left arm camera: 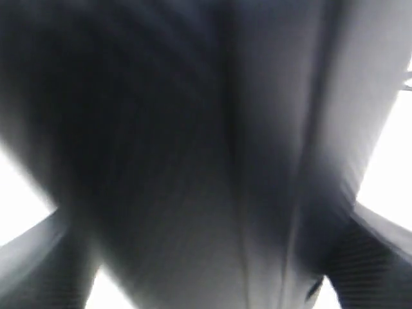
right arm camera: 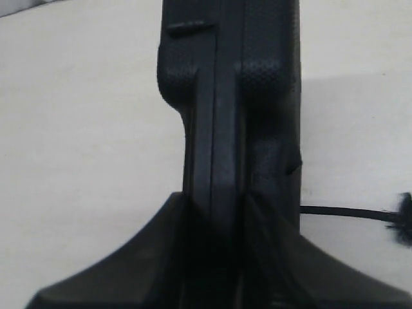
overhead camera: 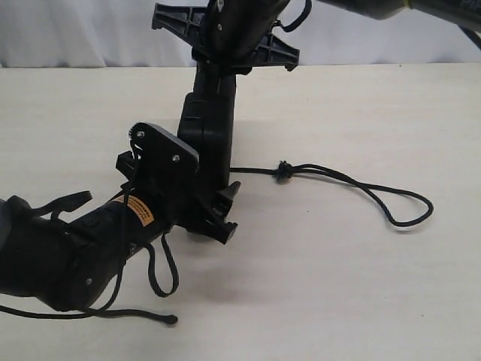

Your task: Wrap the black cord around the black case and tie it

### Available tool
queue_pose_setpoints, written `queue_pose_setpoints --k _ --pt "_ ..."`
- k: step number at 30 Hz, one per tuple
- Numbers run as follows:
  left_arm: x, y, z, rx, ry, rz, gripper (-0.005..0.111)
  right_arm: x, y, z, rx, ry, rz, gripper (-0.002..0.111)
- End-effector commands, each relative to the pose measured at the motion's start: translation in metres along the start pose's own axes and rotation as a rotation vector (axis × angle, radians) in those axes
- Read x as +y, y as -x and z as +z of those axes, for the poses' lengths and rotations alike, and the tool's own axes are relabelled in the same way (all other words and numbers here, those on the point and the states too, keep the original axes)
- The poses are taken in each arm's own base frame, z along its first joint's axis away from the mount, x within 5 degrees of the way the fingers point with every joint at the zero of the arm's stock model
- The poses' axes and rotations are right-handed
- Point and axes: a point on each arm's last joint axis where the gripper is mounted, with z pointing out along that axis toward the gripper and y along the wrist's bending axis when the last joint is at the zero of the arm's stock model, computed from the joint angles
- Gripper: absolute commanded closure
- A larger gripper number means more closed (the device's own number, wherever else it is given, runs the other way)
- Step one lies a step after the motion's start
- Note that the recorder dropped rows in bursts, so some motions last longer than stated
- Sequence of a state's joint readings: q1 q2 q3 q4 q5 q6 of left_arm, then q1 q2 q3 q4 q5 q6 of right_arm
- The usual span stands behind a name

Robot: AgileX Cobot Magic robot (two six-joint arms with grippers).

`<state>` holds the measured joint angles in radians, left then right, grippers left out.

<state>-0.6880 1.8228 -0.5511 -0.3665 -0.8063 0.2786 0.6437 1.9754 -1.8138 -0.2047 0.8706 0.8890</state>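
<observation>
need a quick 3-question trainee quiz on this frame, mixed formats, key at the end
1. True or false: the black case lies flat on the table.
2. The right hand grips the case at: A) its upper end B) its lower end C) nowhere.
3. In the exterior view, the knot in the black cord lies on which side of the case?
Key: 1 false, it is held upright in the air; 2 A; 3 right.

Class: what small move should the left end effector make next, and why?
Probably close the left end effector low on the case: its jaws straddle it, the right end effector pinches it upright from above, and the cord trails slack on the table.
</observation>
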Motion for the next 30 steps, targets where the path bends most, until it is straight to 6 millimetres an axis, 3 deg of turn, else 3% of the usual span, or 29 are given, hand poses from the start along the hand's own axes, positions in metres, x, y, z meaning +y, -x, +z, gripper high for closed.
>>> queue_pose_setpoints --k 1,3,5,6,8,13,18,19,22,27,30 --pt "-0.002 0.006 0.001 -0.060 -0.032 0.047 0.086 -0.015 0.006 -0.006 -0.026 -0.138 -0.043 0.099" --pt "-0.002 0.006 0.001 -0.062 -0.033 0.048 0.102 -0.015 0.006 -0.006 -0.022 -0.143 -0.042 0.083" --pt "-0.003 0.003 0.001 -0.026 -0.040 0.047 0.103 -0.017 0.004 -0.007 -0.007 -0.163 -0.041 0.065" --pt "-0.003 0.001 0.001 -0.008 -0.045 0.048 0.103 -0.018 0.003 -0.007 0.004 -0.179 -0.043 0.051" --pt "-0.003 0.001 0.001 -0.005 -0.044 0.049 0.103 -0.018 0.007 -0.016 0.003 -0.179 -0.090 0.042" --pt "-0.004 -0.001 0.001 0.011 -0.049 0.062 0.103 -0.025 0.023 -0.059 -0.017 -0.197 -0.147 0.039" --pt "-0.005 -0.005 0.001 0.048 -0.062 0.135 0.107 -0.056 0.042 -0.100 -0.042 -0.237 -0.150 0.039" --pt "-0.005 -0.005 0.001 0.048 -0.062 0.155 0.107 -0.070 0.041 -0.103 -0.015 -0.249 -0.139 0.039" --pt "-0.005 -0.005 0.001 0.050 -0.063 0.155 0.107 -0.093 0.033 -0.096 0.034 -0.306 -0.125 0.039" --pt "-0.004 -0.006 0.000 0.066 -0.059 0.145 0.107 -0.139 0.018 -0.069 0.178 -0.407 -0.109 0.039" --pt "-0.004 -0.007 0.000 0.073 -0.051 0.134 0.107 -0.166 0.011 -0.053 0.247 -0.419 -0.107 0.045"
